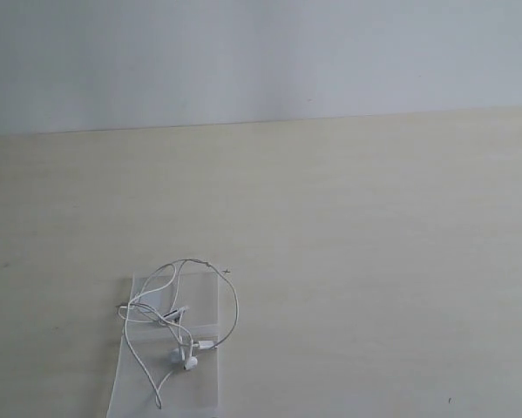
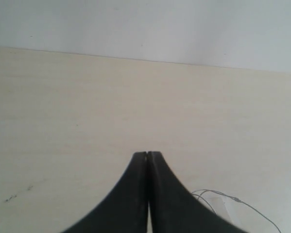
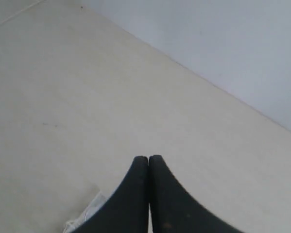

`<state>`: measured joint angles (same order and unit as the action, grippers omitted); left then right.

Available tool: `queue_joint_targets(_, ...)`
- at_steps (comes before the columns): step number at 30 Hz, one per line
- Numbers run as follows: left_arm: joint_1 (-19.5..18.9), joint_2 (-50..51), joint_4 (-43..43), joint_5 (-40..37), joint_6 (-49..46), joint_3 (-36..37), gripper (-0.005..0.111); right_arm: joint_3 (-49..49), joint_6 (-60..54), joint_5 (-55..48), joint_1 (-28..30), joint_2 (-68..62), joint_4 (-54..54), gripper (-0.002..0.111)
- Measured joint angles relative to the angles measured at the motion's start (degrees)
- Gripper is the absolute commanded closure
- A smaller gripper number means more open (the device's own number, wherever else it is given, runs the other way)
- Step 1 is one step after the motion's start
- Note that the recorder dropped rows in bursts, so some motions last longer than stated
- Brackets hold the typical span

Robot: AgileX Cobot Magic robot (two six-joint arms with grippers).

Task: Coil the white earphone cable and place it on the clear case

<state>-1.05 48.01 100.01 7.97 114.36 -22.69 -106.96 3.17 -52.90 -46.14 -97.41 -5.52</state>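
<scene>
Both pincers closed on nothing: left pincer (image 2: 147,154), right pincer (image 3: 148,158). Earphone cable (image 1: 186,326) lies loosely coiled on clear case (image 1: 199,392), one loop overhanging onto worktop (image 1: 374,261). Risk: springy wire uncoils or slides off the slick plastic if nudged.

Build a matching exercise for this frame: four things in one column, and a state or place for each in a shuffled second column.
Column one
1. white earphone cable
2. clear case
3. left gripper
4. wall

Column two
A. shut, holding nothing
B. pale grey, behind the table
C. transparent, lying flat on the table
D. thin loose loops, with two earbuds near each other

Pairs: 1-D, 2-C, 3-A, 4-B
</scene>
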Motion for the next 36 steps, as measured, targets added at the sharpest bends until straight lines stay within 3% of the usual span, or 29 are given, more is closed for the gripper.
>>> queue_joint_targets(11,0.00,0.00,0.00,0.00,0.00,0.00,0.107,30.05,-0.39,31.34,0.00,14.67,-4.72,0.108)
queue_joint_targets(23,0.00,0.00,0.00,0.00,0.00,0.00,0.107,61.36,-0.39,45.07,1.12,34.06,-8.31,0.108)
queue_joint_targets(29,0.00,0.00,0.00,0.00,0.00,0.00,0.107,73.28,-0.39,54.25,8.03,45.87,-4.31,0.108)
queue_joint_targets(36,0.00,0.00,0.00,0.00,0.00,0.00,0.107,85.35,-0.39,56.98,20.81,59.05,4.04,0.108)
